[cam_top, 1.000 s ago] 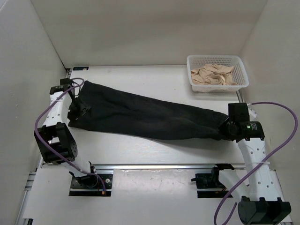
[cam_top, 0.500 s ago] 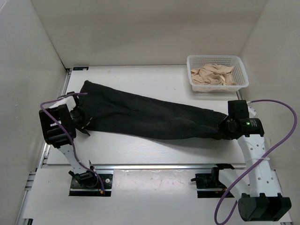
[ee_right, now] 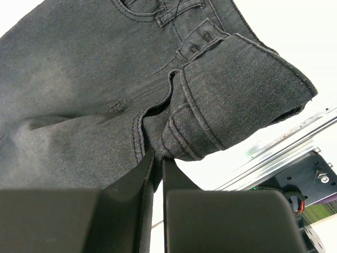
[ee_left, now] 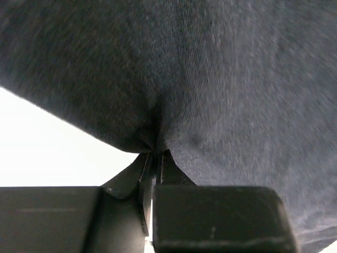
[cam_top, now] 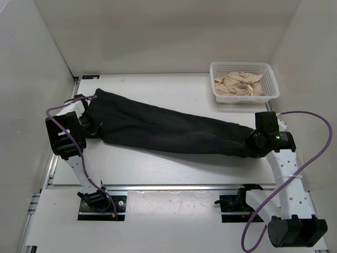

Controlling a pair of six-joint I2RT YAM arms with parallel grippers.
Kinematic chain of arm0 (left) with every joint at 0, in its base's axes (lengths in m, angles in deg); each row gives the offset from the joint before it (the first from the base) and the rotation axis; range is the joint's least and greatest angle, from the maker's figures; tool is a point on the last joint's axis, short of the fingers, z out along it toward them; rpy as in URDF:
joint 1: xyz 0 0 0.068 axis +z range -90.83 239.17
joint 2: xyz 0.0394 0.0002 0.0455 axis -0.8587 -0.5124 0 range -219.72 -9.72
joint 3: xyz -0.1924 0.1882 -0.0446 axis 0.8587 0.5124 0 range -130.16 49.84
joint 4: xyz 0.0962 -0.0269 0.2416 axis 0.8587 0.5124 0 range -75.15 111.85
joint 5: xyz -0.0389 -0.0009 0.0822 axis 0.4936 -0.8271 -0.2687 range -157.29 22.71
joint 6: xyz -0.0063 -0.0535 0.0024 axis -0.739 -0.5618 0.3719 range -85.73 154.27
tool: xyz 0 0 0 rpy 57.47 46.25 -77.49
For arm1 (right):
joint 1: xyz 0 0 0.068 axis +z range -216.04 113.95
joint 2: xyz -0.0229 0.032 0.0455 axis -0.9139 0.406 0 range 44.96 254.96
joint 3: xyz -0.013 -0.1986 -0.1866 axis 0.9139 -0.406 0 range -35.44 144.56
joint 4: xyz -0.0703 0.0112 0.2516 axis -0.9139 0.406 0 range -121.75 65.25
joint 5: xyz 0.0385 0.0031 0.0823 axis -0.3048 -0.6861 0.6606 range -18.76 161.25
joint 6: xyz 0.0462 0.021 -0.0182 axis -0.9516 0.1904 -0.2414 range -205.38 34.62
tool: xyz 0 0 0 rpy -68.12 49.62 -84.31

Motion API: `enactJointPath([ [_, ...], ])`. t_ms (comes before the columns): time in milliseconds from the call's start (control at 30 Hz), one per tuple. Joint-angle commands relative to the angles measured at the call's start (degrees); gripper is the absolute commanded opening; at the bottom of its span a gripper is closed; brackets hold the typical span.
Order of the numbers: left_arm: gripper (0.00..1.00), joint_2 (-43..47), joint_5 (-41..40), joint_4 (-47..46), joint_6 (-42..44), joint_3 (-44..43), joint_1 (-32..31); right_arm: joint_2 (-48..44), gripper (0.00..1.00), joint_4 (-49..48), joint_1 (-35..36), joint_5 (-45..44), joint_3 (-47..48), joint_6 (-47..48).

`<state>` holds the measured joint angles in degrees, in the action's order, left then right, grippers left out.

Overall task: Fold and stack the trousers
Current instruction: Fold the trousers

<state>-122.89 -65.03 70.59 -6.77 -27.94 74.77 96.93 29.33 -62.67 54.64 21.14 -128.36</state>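
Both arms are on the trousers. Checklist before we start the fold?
1. Left gripper shut on the trousers: ok, fabric is pinched between its fingers at the left end.
2. Right gripper shut on the waistband end: ok.
3. Trousers laid out full length on the table between the two grippers: ok.
4. Every fabric layer caught in the left grip: cannot tell, the cloth fills the wrist view.
5. Basket of beige cloth apart from the trousers: ok, it sits at the far right corner.
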Motion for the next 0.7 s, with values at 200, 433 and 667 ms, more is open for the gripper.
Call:
enactJointPath([
  [200, 0.10, 20.60, -4.99, 6.56, -0.36, -12.90, 5.40, -3.44, 0.07, 4.22, -0.12, -4.66, 8.01, 1.85],
  [433, 0.10, 24.58, -2.70, 12.10, -0.36, -32.42, 8.31, -1.61, 0.07, 6.07, -0.12, -7.83, 20.65, 5.98],
  [667, 0.10, 25.97, -1.47, 13.95, 0.69, -34.29, 8.84, -1.95, 0.07, 11.33, -0.12, -8.62, 24.28, 7.74],
])
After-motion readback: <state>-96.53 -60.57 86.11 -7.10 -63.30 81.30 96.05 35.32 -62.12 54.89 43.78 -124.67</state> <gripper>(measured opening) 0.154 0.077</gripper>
